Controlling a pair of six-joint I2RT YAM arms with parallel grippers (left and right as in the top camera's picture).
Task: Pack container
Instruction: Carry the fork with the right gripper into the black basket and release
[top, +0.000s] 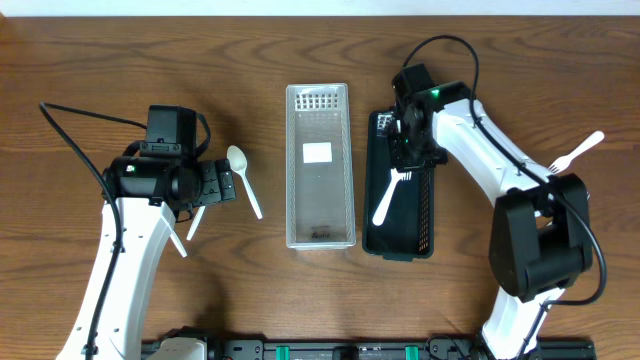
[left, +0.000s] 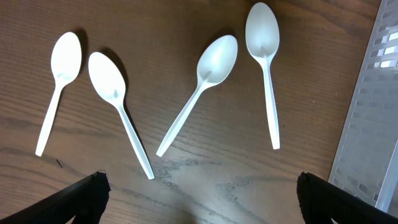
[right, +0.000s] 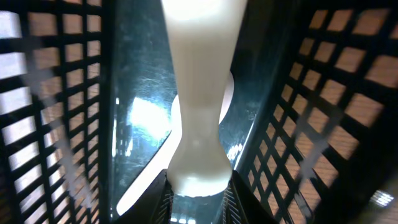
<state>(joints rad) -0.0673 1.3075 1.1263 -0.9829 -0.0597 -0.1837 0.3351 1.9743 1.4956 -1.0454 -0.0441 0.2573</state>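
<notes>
A clear plastic container (top: 296, 170) lies at mid-table; its edge shows in the left wrist view (left: 373, 118). A black mesh container (top: 428, 215) lies to its right. My right gripper (top: 404, 160) reaches into the black container and is shut on a white plastic fork (top: 386, 196); the right wrist view shows the fork (right: 199, 112) clamped between the jaws (right: 199, 190). My left gripper (top: 215, 186) is open and empty above several white spoons (left: 214, 68) lying on the wood, its fingertips (left: 199, 190) wide apart.
One spoon (top: 243, 180) lies between the left gripper and the clear container. Another white fork (top: 578, 150) lies on the table at the far right. The black mesh walls (right: 323, 93) close in on the right gripper.
</notes>
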